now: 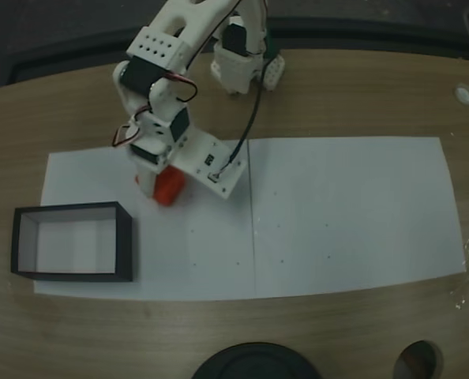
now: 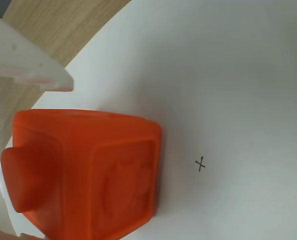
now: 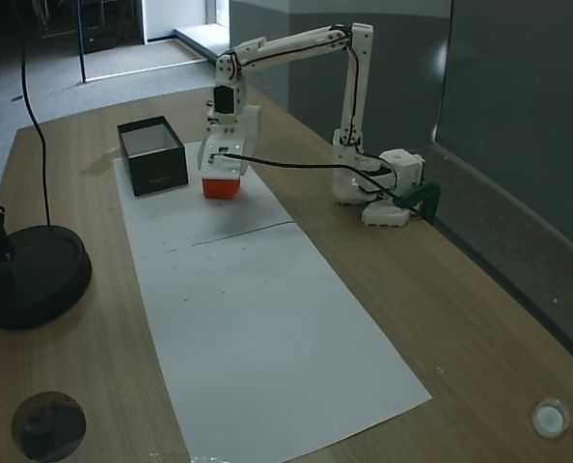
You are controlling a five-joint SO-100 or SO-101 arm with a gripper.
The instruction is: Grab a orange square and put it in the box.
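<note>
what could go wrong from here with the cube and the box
The claw sits low over the orange square, but the grip is hard to judge; it may slip on lifting. The box has thin upright walls, so a low carry could clip the near wall and push the box along the paper.

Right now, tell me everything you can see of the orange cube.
The orange cube is a small, bright orange-red block that looks like moulded plastic, with rounded edges and a faint embossed figure inside a raised frame on the face shown in the wrist view. It sits on the white paper, outside the box and close to its far corner in a fixed view. The tool is down over it; a white finger overlaps one side, though actual grip can't be confirmed.
</note>
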